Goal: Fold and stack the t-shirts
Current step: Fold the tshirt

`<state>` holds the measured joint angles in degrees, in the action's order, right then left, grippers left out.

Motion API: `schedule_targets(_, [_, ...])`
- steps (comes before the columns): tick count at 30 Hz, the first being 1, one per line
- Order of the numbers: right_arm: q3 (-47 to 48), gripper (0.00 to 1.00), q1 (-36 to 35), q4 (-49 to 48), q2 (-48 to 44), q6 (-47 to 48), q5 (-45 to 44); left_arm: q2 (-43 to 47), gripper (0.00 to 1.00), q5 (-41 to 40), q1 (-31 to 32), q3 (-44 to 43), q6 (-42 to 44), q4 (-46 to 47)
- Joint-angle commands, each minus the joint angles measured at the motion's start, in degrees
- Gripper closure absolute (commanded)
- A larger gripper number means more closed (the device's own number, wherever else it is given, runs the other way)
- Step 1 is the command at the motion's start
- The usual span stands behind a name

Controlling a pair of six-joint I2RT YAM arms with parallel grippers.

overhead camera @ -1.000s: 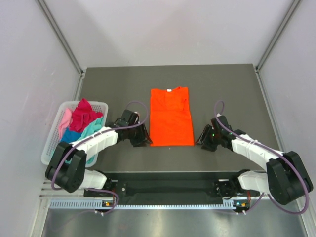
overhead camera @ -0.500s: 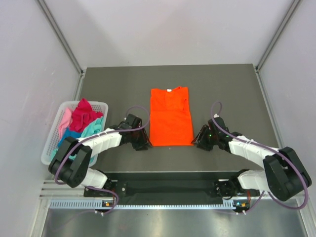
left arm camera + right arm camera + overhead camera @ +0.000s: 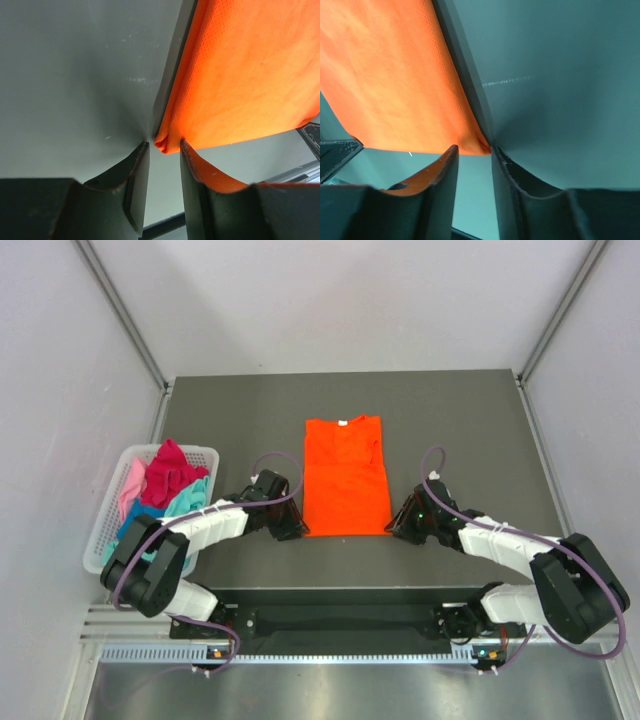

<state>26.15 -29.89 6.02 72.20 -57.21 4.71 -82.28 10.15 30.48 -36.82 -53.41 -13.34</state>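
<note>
Orange shirt (image 3: 240,75) runs off the top and right edges of the left wrist view, and off the top and left edges of the right wrist view. Its near corners sit at the tips of the left gripper (image 3: 162,150) and right gripper (image 3: 472,152); whether cloth touches a finger cannot be told. From above, both sets of fingertips show at the shirt's near corners. In the basket (image 3: 100,538) the teal shirt (image 3: 185,502) lies half buried under the magenta shirt (image 3: 170,475), and the left arm (image 3: 200,525) covers the basket's near right corner. The collar label (image 3: 342,423) is too small to read.
</note>
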Motion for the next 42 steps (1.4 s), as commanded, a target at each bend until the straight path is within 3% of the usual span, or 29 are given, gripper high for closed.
schedule_targets(1, [-1.98,0.68,-0.7,0.05,1.45,-0.01,-4.01,-1.83,0.64,-1.89,0.19,0.78,-0.47,2.71])
schedule_targets(8, [-2.24,0.76,-0.78,-0.75,2.24,-0.01,-4.36,-2.62,0.75,-2.33,0.19,1.22,-0.73,3.15])
schedule_targets(13, [-2.42,0.97,-0.87,0.48,0.4,0.43,-4.36,-2.36,1.0,-1.8,0.19,0.7,-0.82,1.84])
schedule_targets(23, [-0.75,1.0,-1.84,12.41,-14.09,3.42,-6.03,7.65,1.0,-8.56,6.25,-4.49,-1.96,-12.3])
schedule_targets(36, [0.56,1.0,-4.21,27.55,-38.87,4.83,-5.5,20.4,1.0,-17.62,22.42,-6.95,-12.42,-23.57])
schedule_targets(42, [5.56,1.0,-4.21,26.94,-36.45,9.82,-7.87,17.43,1.0,-21.47,22.78,-11.33,-10.14,-24.79])
